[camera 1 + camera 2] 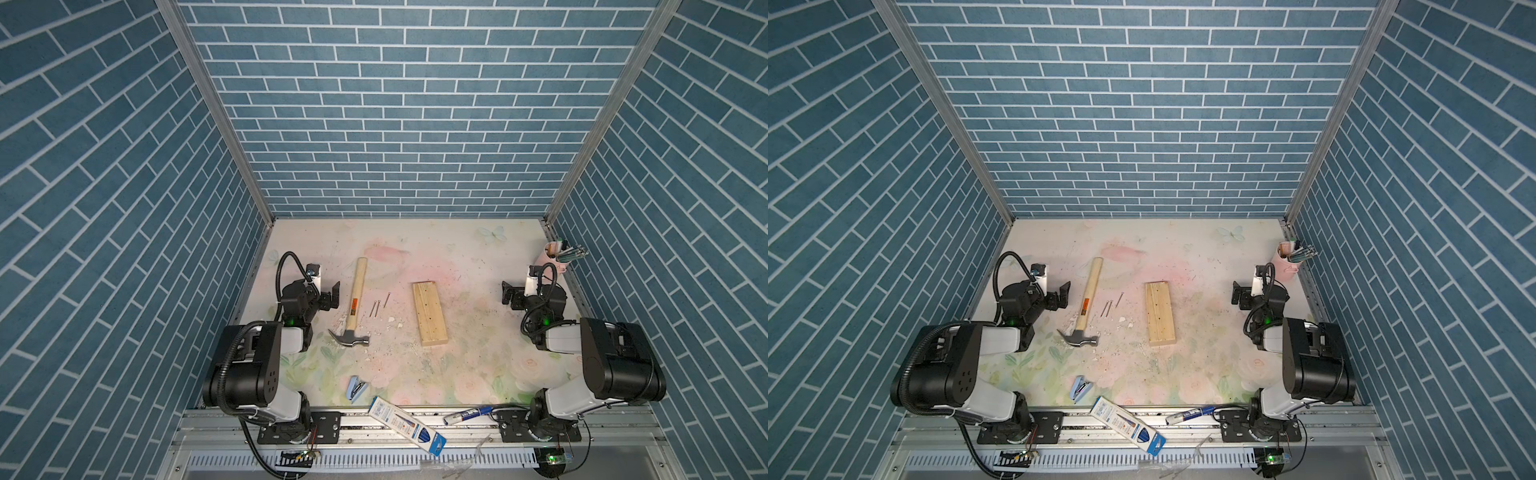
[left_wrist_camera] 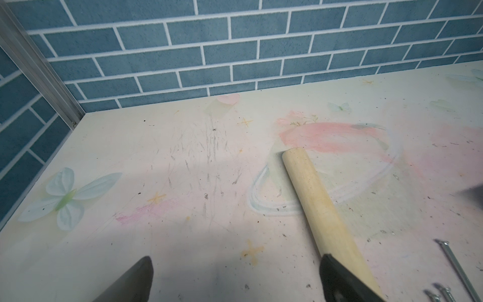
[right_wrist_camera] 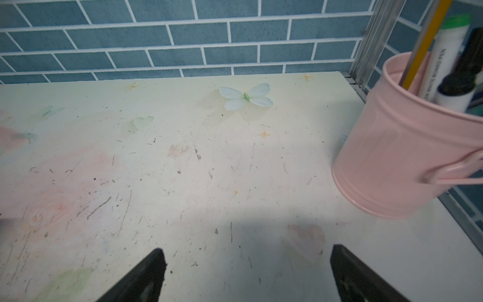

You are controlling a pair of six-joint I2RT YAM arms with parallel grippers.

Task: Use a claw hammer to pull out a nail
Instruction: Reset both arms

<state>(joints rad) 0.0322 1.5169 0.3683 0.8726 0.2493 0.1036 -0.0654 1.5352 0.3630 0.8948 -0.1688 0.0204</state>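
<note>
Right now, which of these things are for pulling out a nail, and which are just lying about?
For the job: hammer, wood block, nails.
Lying about: stapler, pen box, marker, pink cup of pens.

We count one claw hammer point(image 1: 355, 298), three loose nails point(image 1: 386, 300) just at its 3 o'clock side, two of them paired and one a little apart, and one wooden block point(image 1: 430, 313) on the surface point(image 1: 478, 257). Toward 6 o'clock we find one light-blue stapler point(image 1: 356, 388), one blue-and-white pen box point(image 1: 405, 424) and one single marker point(image 1: 467, 414). At 2 o'clock stands one pink cup point(image 1: 555, 259), holding pens point(image 1: 575, 252) too bunched for us to count exactly.
</note>
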